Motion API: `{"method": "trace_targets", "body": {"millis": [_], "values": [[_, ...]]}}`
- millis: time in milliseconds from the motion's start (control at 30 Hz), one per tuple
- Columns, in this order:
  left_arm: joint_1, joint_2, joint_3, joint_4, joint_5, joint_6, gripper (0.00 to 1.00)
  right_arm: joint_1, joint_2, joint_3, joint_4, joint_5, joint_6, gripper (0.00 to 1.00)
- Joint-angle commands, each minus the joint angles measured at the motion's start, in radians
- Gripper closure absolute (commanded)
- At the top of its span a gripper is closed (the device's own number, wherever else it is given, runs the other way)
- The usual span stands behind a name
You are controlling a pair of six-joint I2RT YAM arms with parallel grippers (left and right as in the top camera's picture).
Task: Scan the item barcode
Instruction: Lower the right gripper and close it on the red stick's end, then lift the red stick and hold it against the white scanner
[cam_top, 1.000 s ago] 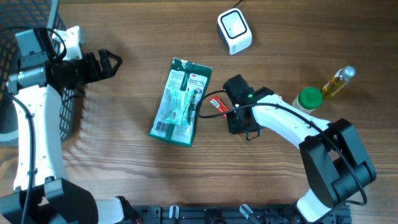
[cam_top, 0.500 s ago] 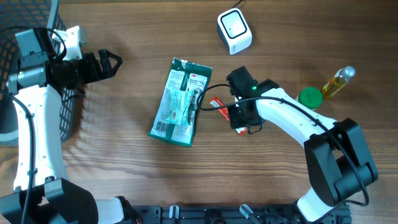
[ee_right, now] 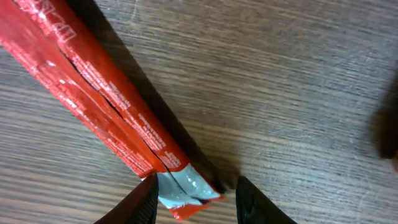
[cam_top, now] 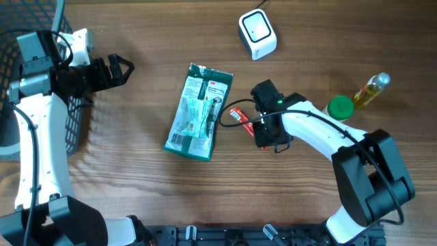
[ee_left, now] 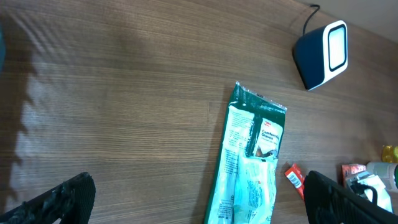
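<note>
Bare wooden bench (cam_top: 136,198), wood grain all over. My right gripper (ee_right: 193,202) stands released, its fingers (ee_right: 146,199) straddling the crimped end of the red packet (ee_right: 93,99), which lies flat just beside the green retail pack (cam_top: 198,113). One finger touches the foil edge and the other shows a gap. I'd centre on that end before clamping, since a thin packet will likely skid, then carry it toward the white scanner (cam_top: 257,34). My left gripper (cam_top: 121,68) hangs wide, well apart.
</note>
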Motion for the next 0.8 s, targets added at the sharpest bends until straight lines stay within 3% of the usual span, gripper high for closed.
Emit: {"method": "trace_targets", "body": {"millis": [0, 167, 300, 600, 767], "values": [[-0.002, 0.005, 0.005, 0.000, 0.008, 0.015, 0.00, -0.004, 0.013, -0.027, 0.018, 0.010, 0.010, 0.60], [-0.002, 0.005, 0.005, 0.000, 0.008, 0.015, 0.00, -0.004, 0.015, -0.076, 0.079, 0.010, 0.034, 0.70], [-0.002, 0.005, 0.005, 0.000, 0.008, 0.015, 0.00, -0.004, 0.014, -0.078, 0.085, 0.010, 0.032, 0.96], [-0.002, 0.005, 0.005, 0.000, 0.008, 0.015, 0.00, -0.007, -0.050, 0.052, 0.053, 0.010, -0.061, 0.96], [-0.002, 0.005, 0.005, 0.000, 0.008, 0.015, 0.00, -0.007, -0.072, 0.117, 0.027, -0.111, -0.234, 0.96]]}}
